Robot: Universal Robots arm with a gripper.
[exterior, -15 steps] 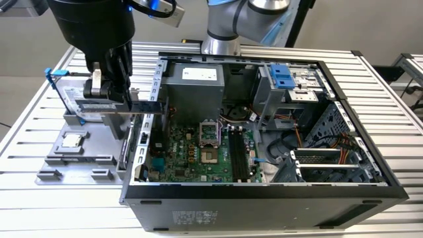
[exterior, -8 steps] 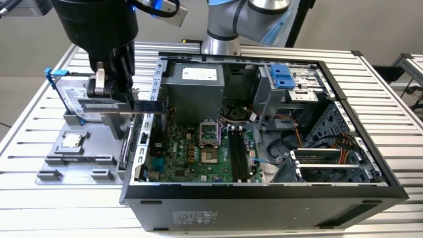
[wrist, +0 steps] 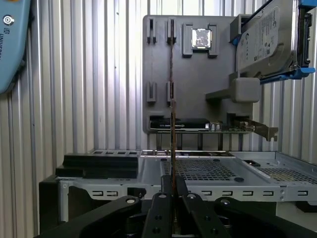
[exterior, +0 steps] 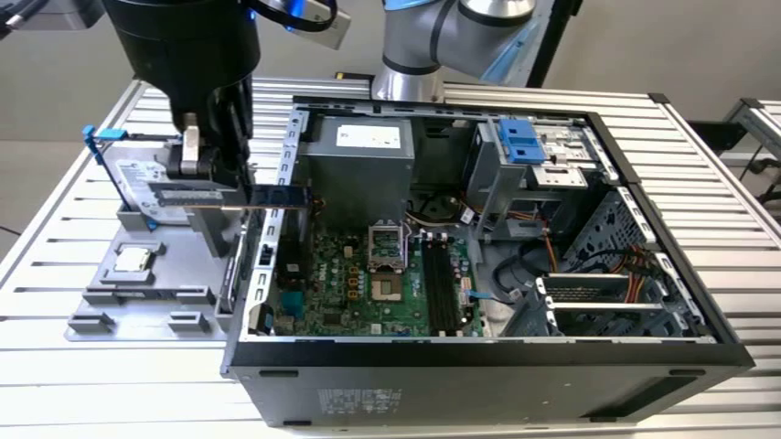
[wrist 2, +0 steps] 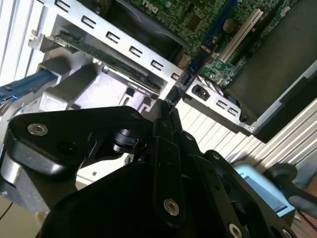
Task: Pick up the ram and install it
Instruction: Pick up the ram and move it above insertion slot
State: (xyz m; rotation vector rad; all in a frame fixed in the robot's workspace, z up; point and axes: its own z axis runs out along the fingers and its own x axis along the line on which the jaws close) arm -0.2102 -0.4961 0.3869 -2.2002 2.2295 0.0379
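- One gripper, its jaws pinched narrowly on the one ram, which sits level above the computer case's side wall.
- Beside the case, one grey tray carries one processor chip and one hard drive.
- Inside the case: perhaps four black slots.

The worktop is silver, ribbed in even stripes. The motherboard is green inside a black-rimmed computer case. The ram is blue-green, the fingers black, the parts tray plain grey, the hard drive frame blue.
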